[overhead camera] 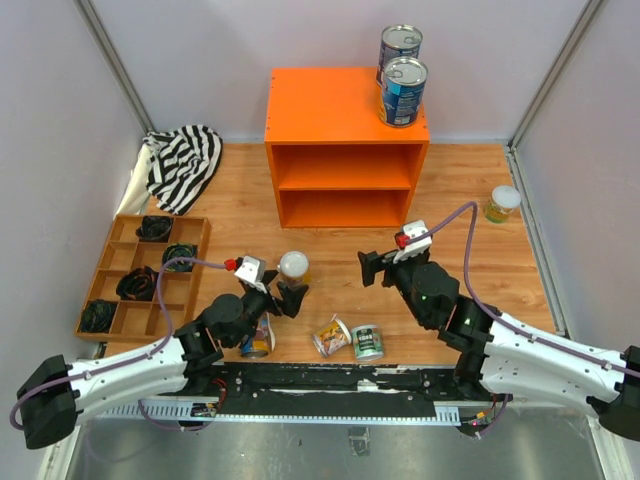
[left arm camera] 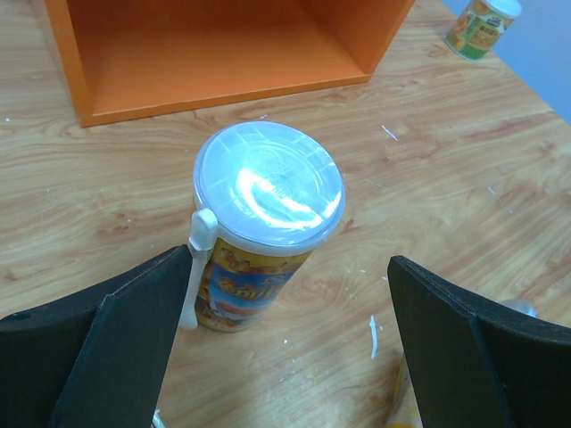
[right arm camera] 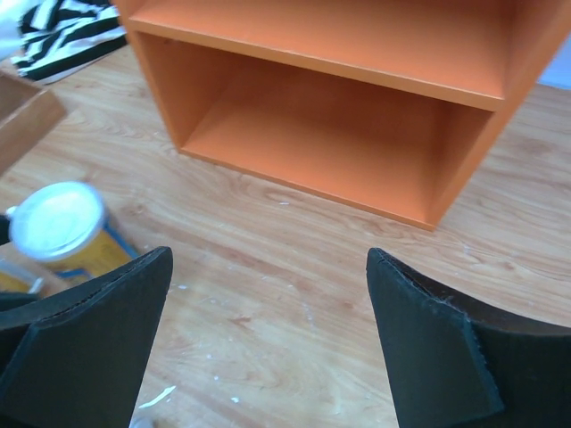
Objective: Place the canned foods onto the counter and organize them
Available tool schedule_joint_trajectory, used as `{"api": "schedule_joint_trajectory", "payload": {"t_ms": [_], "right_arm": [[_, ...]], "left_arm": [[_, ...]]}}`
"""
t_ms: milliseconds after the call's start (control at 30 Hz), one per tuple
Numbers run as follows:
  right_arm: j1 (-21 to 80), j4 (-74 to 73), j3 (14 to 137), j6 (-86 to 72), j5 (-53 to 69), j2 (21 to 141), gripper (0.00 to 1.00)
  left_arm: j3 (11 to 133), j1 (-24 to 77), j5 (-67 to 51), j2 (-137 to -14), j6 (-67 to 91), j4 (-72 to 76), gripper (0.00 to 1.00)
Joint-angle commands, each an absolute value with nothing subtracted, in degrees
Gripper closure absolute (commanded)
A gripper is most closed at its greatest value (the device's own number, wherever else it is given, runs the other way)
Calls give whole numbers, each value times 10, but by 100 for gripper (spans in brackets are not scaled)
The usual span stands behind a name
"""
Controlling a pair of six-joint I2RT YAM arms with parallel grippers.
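Small cans (overhead camera: 367,342) sit at tabletop near edge, all tipped, awaiting pickup. Left gripper (overhead camera: 282,296) spread wide, flanking upright white-lidded yellow can (left arm camera: 263,223), likely lining up grasp. Right gripper (right arm camera: 268,259) apart, empty, facing counter (overhead camera: 330,105) shelves. Two blue cans (overhead camera: 402,90) already on counter top, right rear corner.

Bright, even light falls from overhead, leaving only short, soft shadows on the wooden table (overhead camera: 500,290). The counter (overhead camera: 330,105) is strongly saturated on top and its shelves are shaded. White glare washes the lid of the white-lidded can (left arm camera: 268,192) in the left wrist view. In the right wrist view that can is blurred at the left. The right gripper (right arm camera: 268,259) shows dark, soft-edged fingers (right arm camera: 85,348).
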State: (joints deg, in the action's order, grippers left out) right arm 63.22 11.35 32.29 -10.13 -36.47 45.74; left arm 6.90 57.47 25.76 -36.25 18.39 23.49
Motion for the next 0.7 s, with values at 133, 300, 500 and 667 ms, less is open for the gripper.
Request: {"api": "schedule_joint_trajectory", "payload": {"t_ms": [133,300,500,667], "right_arm": [[503,91,355,-129,-322,451,11],[420,94,375,-138,-263,475,11],[357,115,409,-140,-202,524,12],[306,144,437,-146,-163,576,13]], "left_arm": [[72,583,294,-400,136,340,4],[75,583,280,-440,109,384,4],[80,582,274,-487,93,411,4],[82,583,274,-520,77,447,6]]}}
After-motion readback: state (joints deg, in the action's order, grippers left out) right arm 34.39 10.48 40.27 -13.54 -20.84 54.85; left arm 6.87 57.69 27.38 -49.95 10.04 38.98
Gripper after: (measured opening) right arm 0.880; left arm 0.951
